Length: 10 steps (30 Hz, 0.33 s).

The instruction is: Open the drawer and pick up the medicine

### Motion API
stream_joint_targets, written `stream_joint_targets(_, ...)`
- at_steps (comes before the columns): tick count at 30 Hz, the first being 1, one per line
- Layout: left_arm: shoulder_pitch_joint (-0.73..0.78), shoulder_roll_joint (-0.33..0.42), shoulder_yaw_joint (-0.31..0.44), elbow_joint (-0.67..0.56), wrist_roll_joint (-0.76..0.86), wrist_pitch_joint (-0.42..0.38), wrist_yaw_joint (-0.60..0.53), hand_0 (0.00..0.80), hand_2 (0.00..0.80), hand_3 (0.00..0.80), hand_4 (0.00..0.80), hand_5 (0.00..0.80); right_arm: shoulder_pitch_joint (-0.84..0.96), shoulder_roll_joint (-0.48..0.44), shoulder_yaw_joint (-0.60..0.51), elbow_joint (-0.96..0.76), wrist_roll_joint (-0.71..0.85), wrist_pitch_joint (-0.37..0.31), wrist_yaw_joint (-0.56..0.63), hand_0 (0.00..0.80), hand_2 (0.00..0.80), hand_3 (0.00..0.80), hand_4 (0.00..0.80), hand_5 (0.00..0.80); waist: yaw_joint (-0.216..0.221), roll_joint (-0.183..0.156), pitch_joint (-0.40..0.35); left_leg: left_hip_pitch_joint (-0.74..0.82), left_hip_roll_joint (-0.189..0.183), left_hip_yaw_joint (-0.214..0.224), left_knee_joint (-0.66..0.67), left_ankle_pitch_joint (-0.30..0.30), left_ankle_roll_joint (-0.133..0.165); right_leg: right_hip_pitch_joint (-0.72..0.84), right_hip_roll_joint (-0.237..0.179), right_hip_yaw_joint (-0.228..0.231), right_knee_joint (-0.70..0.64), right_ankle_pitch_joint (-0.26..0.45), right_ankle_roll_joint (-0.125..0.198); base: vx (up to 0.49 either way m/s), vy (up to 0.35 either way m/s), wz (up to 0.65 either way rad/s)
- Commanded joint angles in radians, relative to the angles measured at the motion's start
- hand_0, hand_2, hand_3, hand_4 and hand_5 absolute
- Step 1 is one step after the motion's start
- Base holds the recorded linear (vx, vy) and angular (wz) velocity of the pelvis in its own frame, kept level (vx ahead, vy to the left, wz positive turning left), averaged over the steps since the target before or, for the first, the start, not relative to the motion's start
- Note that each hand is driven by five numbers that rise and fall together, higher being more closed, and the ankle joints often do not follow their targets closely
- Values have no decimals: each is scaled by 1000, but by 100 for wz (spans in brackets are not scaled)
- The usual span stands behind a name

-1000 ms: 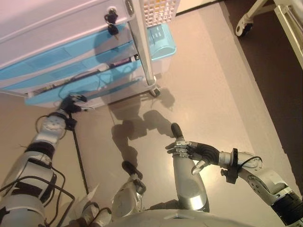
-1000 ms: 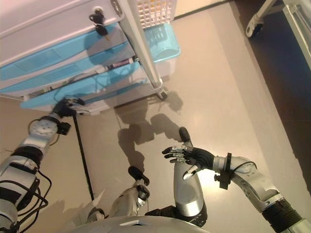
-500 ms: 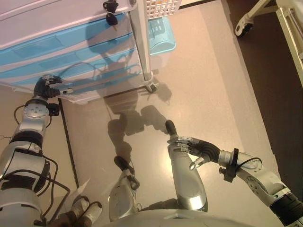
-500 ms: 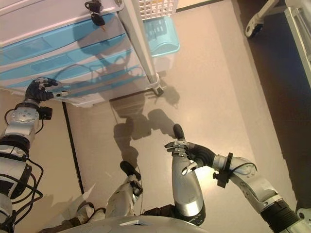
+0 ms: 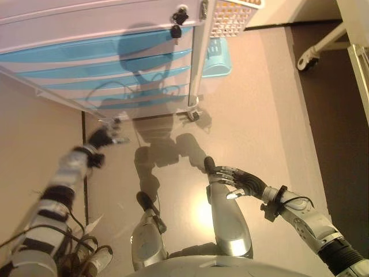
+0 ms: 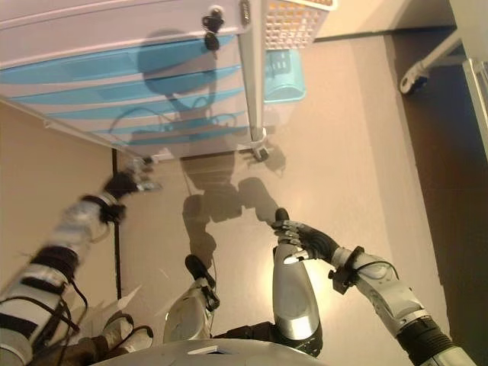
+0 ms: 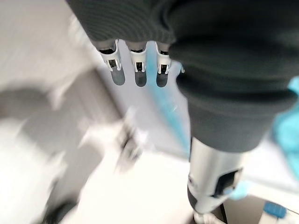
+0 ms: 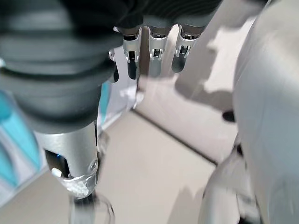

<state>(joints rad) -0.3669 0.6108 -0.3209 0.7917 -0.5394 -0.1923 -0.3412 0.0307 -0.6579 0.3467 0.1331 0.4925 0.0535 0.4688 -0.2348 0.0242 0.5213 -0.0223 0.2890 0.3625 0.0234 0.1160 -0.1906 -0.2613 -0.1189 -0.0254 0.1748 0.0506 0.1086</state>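
The white cart [image 5: 69, 20] stands at the top of the view with several light-blue drawer fronts [image 5: 109, 68]; all look flush and no medicine shows anywhere. My left hand [image 5: 104, 137] hangs over the floor just below the cart's lower corner, clear of the bottom drawer [image 5: 138, 101]. Its fingers [image 7: 135, 70] are straight and hold nothing. My right hand [image 5: 239, 180] rests low at the right, fingers [image 8: 154, 51] relaxed and empty.
A bunch of keys [image 5: 179, 16] hangs from the lock on the cart's top right. A white mesh basket [image 5: 230, 14] and a blue bin [image 5: 216, 57] sit on the cart's right side. A bed frame's wheel [image 5: 305, 57] stands at the far right.
The camera has shifted, so the cart shows higher and more to the right. My left hand has come off the bottom drawer's front and moved level over the floor. The right hand has barely moved.
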Motion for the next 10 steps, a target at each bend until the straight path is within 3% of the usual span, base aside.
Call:
stream_joint_targets(1, 117, -44, 5, -50, 12, 25, -71, 0, 0, 0, 0, 0, 47, 90, -3, 41, 5, 34, -75, 0, 0, 0, 0, 0, 18, -37, -83, -1, -30, -29, 149, -79, 53, 57, -22, -26, -35, -11, 0, 80, 59, 20)
stream_joint_targets(5, 237, -175, -2, -45, -5, 121, -152, 0, 0, 0, 0, 0, 47, 178, -8, 178, -27, 85, -104, 0, 0, 0, 0, 0, 52, -24, -139, 45, -57, -41, 101, -86, 63, 117, -44, -55, -65, -3, 4, 71, 49, 17)
stream_joint_targets(10, 327, -256, 7, -3, -40, 211, -243, 0, 0, 0, 0, 0, 37, 249, -6, 308, -54, 129, -97, 0, 0, 0, 0, 0, 101, -17, -205, 63, -87, -65, 34, -76, 77, 163, -62, -96, -105, 22, 7, 6, 20, 24)
